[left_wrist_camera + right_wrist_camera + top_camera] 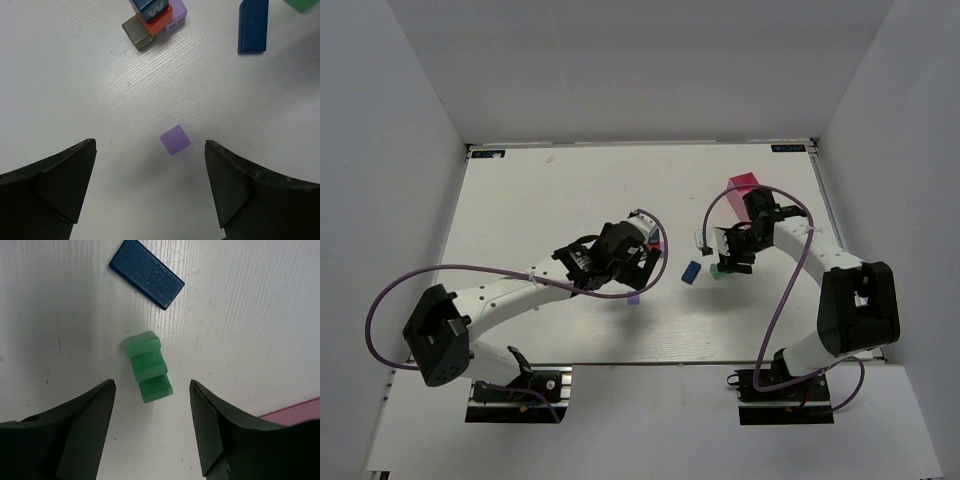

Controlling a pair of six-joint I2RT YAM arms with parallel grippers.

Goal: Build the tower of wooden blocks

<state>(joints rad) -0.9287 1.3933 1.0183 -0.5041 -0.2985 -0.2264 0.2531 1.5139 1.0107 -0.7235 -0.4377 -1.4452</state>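
Note:
The tower [155, 17] stands at the top of the left wrist view: a dark grey block, a red one, a lilac one and a blue one on top. It is partly hidden behind the left arm in the top view. My left gripper [150, 145] hangs open above a loose lilac cube [175, 140] on the table [633, 298], not touching it. My right gripper [152, 382] is open too, its fingers either side of a green stepped block [147, 366] and clear of it. A flat dark blue block [146, 273] lies just beyond it [692, 271].
A pink tray [745, 185] stands behind the right gripper, and its corner shows in the right wrist view [295, 412]. The white table [550, 200] is walled in by grey panels. Purple cables loop off both arms.

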